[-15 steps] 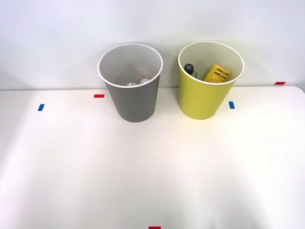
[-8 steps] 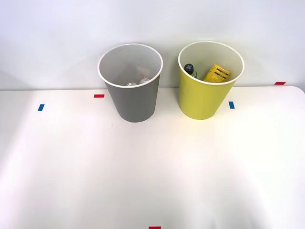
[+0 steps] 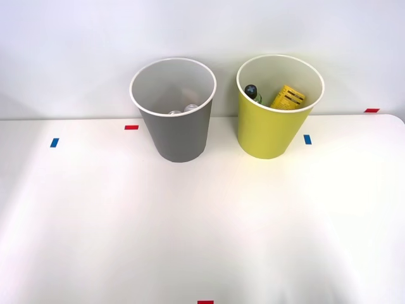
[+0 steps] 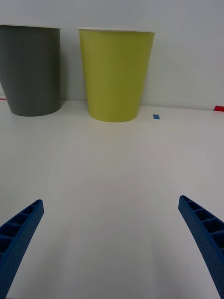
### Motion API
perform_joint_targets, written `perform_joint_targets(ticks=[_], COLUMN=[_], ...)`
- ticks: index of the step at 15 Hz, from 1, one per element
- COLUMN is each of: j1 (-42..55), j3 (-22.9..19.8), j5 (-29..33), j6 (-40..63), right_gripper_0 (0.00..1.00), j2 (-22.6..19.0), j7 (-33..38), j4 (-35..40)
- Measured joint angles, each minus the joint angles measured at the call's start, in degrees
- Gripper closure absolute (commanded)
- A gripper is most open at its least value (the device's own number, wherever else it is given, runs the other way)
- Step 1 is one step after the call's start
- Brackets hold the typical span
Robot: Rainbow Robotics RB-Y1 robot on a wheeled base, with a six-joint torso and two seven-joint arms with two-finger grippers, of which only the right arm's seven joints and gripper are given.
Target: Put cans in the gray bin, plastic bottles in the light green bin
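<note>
The right end effector sits low over the white tabletop, aimed level toward the two bins, its two blue ribbed fingers spread wide apart with nothing between them. In the wrist view only the finger ends are in the picture; the rest of each is cut off at the corners.

Between the end effector and the bins lies a broad stretch of bare tabletop. A red tape mark sits at the tabletop's near edge, nearer than the gray bin.

The gray bin stands upright toward the back of the tabletop, and the green bin stands upright to its right, close but not touching. A red mark lies just left of the gray bin, a blue mark farther left, and a blue mark just right of the green bin.

Inside the gray bin, only the silver tops of the cans peek above the front rim; their bodies are hidden. In the green bin, to the gray bin's right, a bottle with a dark cap and a yellow ribbed item lean against the wall, lower parts hidden.

Behind the bins the tabletop ends at a pale wall.
</note>
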State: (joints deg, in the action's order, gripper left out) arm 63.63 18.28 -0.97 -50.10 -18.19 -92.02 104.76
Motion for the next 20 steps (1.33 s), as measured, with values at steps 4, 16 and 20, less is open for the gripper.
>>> perform_joint_targets(ticks=[4, 16, 20], j1=[0.0, 0.0, 0.0], j3=[0.0, 0.0, 0.0], j5=[0.0, 0.0, 0.0], j6=[0.0, 0.0, 0.0], right_gripper_0=[0.0, 0.0, 0.0], j2=[0.0, 0.0, 0.0], j7=[0.0, 0.0, 0.0], j4=[0.0, 0.0, 0.0])
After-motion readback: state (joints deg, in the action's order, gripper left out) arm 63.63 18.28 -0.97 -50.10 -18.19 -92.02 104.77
